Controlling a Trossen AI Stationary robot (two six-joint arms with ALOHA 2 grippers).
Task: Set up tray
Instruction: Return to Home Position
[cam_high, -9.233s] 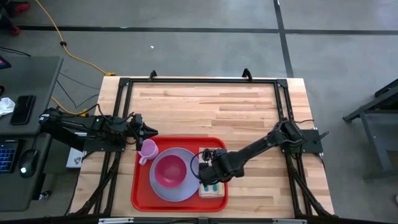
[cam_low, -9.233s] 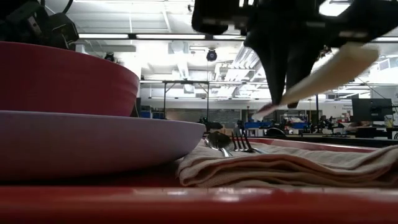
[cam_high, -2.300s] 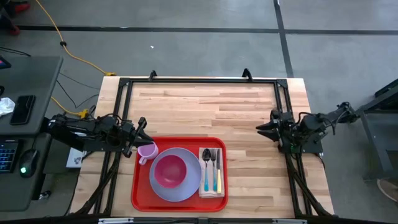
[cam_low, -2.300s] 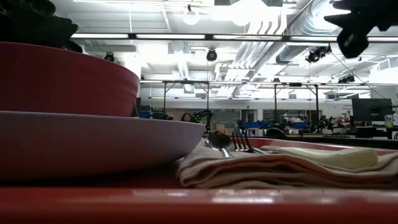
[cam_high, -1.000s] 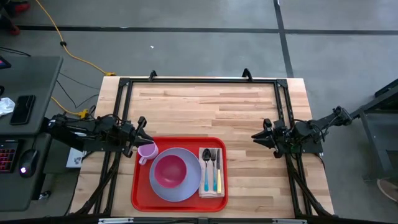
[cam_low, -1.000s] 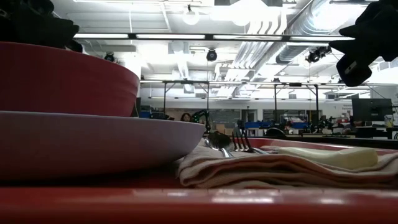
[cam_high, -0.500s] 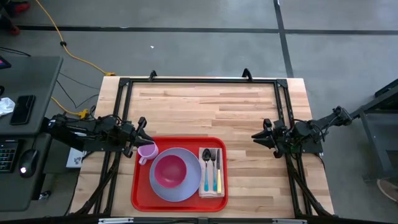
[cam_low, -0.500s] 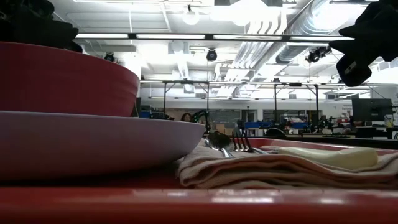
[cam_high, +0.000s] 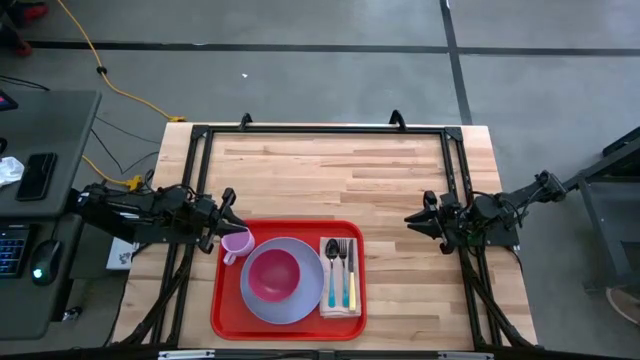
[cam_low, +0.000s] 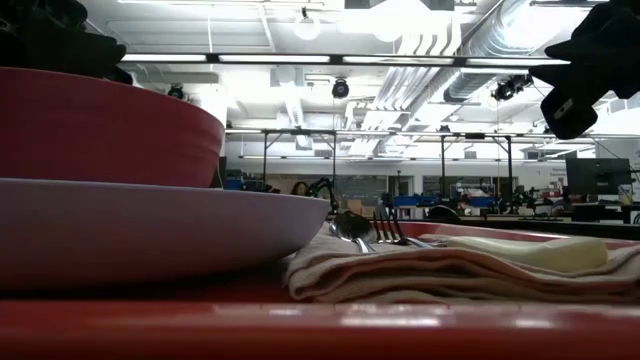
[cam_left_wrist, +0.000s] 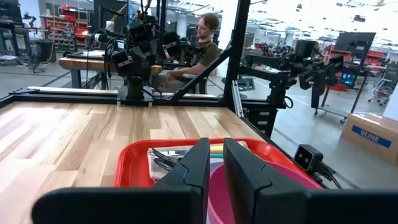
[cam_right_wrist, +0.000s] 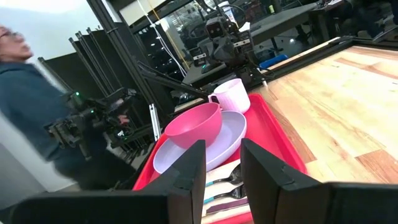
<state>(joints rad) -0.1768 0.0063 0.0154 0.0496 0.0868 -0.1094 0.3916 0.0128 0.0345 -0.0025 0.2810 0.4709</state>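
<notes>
**Hidden or unclear**
- Low view: the near rim of the tray (cam_low: 320, 330) is a blurred red band across the bottom. The lavender plate (cam_low: 150, 225) and pink bowl (cam_low: 100, 125) are cut off at the left edge.
- Folds of the napkin (cam_low: 450, 270) hide the spoon and fork handles. Only the spoon (cam_low: 352, 228) bowl, the fork (cam_low: 388, 230) tines and the knife handle show.
- The dark shapes at the upper corners are arm parts, and finger position cannot be read there.

**Layout (high view)**
- The tray lies on the tabletop (cam_high: 340, 165) at its near edge, left of centre.
- It carries the plate with the bowl on it and a pink mug (cam_high: 236, 243) at the far left corner.
- The napkin holds spoon, fork and yellow knife (cam_high: 351, 285) (left to right).

**Left claw** (cam_high: 230, 205)
- It sits just beside the tray's far left corner, near the mug.
- Its fingers (cam_left_wrist: 198, 165) are separated by a thin slit and hold nothing.

**Right claw** (cam_high: 412, 218)
- It sits by the tabletop's right side, well apart from the tray.
- Its fingertips (cam_right_wrist: 186, 180) are slightly apart and grip nothing
</notes>
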